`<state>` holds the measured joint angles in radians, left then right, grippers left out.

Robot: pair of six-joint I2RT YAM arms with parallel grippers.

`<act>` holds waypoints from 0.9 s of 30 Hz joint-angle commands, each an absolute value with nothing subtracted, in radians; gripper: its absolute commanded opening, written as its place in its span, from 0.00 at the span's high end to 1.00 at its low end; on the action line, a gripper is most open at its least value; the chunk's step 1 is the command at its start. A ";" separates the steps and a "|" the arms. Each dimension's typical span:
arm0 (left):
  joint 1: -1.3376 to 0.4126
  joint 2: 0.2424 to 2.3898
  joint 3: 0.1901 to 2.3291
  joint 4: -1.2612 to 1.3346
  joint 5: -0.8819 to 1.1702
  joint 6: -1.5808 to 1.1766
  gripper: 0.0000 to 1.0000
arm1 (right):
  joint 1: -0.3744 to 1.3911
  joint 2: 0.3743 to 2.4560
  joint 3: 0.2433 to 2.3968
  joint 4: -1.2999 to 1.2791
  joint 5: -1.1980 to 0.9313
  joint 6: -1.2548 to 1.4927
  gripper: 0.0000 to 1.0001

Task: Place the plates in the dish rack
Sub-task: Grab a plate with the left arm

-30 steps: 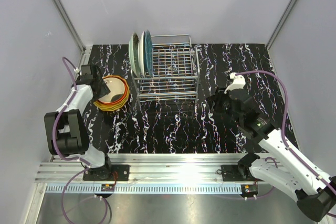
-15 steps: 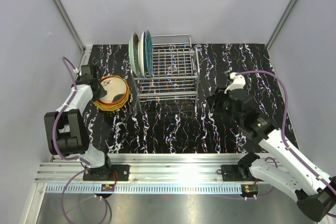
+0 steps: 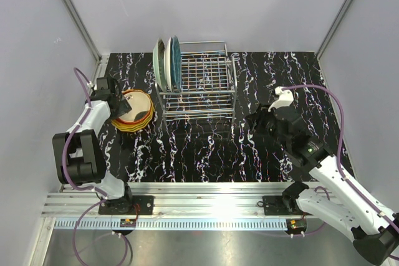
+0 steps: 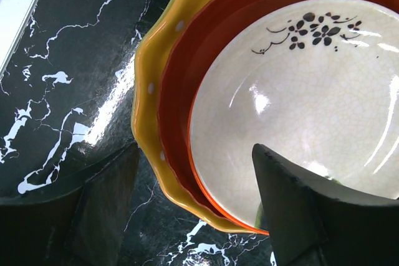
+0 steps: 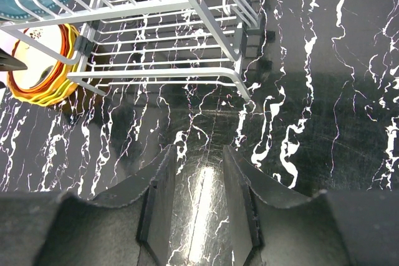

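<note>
The plates (image 3: 132, 110) waiting to be loaded sit in a nested stack on the marbled table (image 3: 206, 147), just left of the dish rack (image 3: 199, 114). A cream plate (image 4: 312, 104) with a dark floral sprig lies on top, inside a red-orange plate (image 4: 177, 123), inside a dotted yellow plate (image 4: 144, 91). Three more, mint green, cream and teal (image 3: 167, 63), stand upright in the rack's left end.

Treat these as glazed ceramic – stiff, probably heavy for their size, slick under the pads and likely to chip if dropped. The rim is your only handle, so take the top plate by its edge alone, with one finger under the lip.

Your left gripper (image 4: 194, 154) stands spread across the stack's near-left rim. One finger is outside, above the table, the other is over the cream plate, and nothing is pinched. Your right gripper (image 5: 196, 154) hangs over bare table to the right of the rack – fingers parted, holding nothing.
</note>
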<state>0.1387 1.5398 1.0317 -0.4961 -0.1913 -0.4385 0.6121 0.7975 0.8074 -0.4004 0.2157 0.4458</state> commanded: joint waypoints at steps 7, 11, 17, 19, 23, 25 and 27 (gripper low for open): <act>0.143 1.459 1.017 -0.423 -0.153 -0.430 0.37 | 0.603 0.775 0.816 -0.396 0.212 0.451 0.58; 0.143 1.419 0.991 -0.384 -0.140 -0.425 0.47 | 0.603 0.778 0.815 -0.394 0.213 0.449 0.58; 0.143 1.469 0.994 -0.336 -0.077 -0.413 0.46 | 0.603 0.784 0.816 -0.390 0.213 0.448 0.58; 0.144 1.492 0.996 -0.327 -0.063 -0.407 0.46 | 0.601 0.785 0.813 -0.390 0.213 0.446 0.58; 0.146 1.522 1.005 -0.339 -0.071 -0.403 0.48 | 0.603 0.784 0.813 -0.391 0.215 0.446 0.58; 0.147 1.528 1.002 -0.342 -0.075 -0.400 0.50 | 0.603 0.784 0.813 -0.390 0.215 0.446 0.58; 0.147 1.529 0.999 -0.350 -0.086 -0.397 0.50 | 0.604 0.782 0.813 -0.390 0.215 0.448 0.58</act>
